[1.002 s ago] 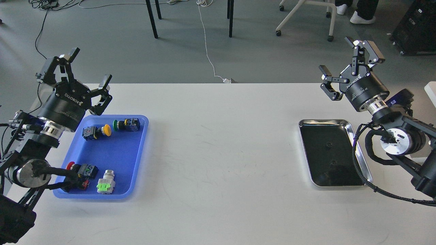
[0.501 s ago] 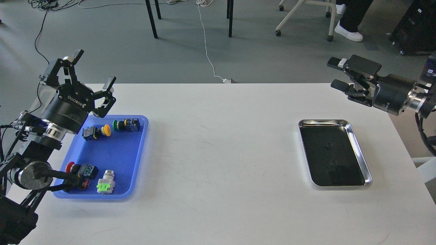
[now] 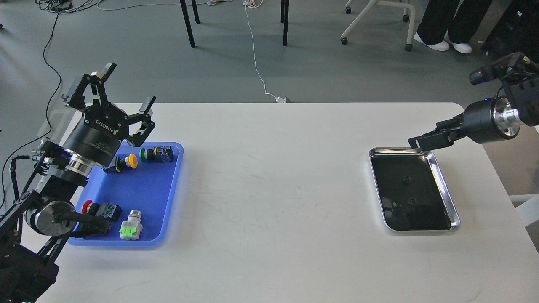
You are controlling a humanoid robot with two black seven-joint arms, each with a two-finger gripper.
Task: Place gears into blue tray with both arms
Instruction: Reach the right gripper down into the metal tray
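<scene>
Bench (image 3: 273,189) middle btwn blue tray (image 3: 168,202) & steel tray (image 3: 447,185) lies bare, wide passage. Blue tray crowded w/ push-button switches (image 3: 156,154); left tool (image 3: 122,94) hangs over its far-left corner.

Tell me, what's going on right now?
Left gripper open, empty, above blue tray. Right gripper at steel tray rim, jaws unclear. Two gears inside.
</scene>
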